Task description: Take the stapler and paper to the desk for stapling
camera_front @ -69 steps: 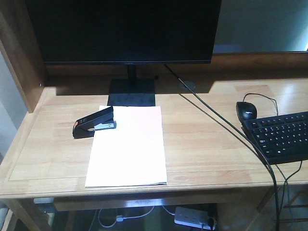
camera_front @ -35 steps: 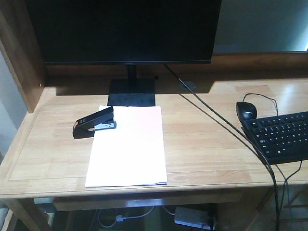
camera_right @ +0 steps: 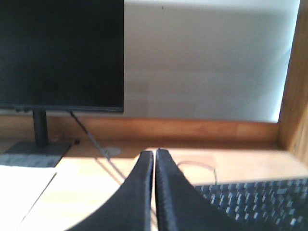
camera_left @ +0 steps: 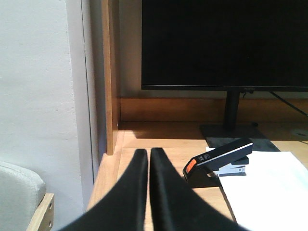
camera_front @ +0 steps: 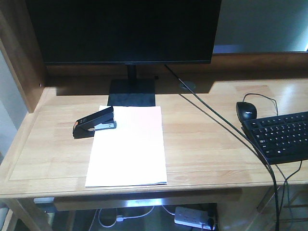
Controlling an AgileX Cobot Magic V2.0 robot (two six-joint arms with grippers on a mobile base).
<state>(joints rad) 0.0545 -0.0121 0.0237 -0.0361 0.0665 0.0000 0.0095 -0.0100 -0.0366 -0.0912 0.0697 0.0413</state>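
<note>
Paper [camera_front: 129, 147] lies flat on the desk [camera_front: 207, 144], long edge running toward the monitor stand [camera_front: 132, 91], near edge close to the desk's front lip. Stapler [camera_front: 94, 122] sits at the sheet's far-left corner, mouth over the paper edge, orange end pointing left off the sheet, so it reads as lined up to staple that corner, likely with only the press left to do. Left gripper [camera_left: 147, 166] fingers pressed together with only a thin slit between them, nothing pinched, apart from the stapler and to its left. Right gripper [camera_right: 154, 166] likewise squeezed closed and empty, moving down in front of the desk, touching nothing. Mouse [camera_front: 246, 110] is beside the keyboard.
</note>
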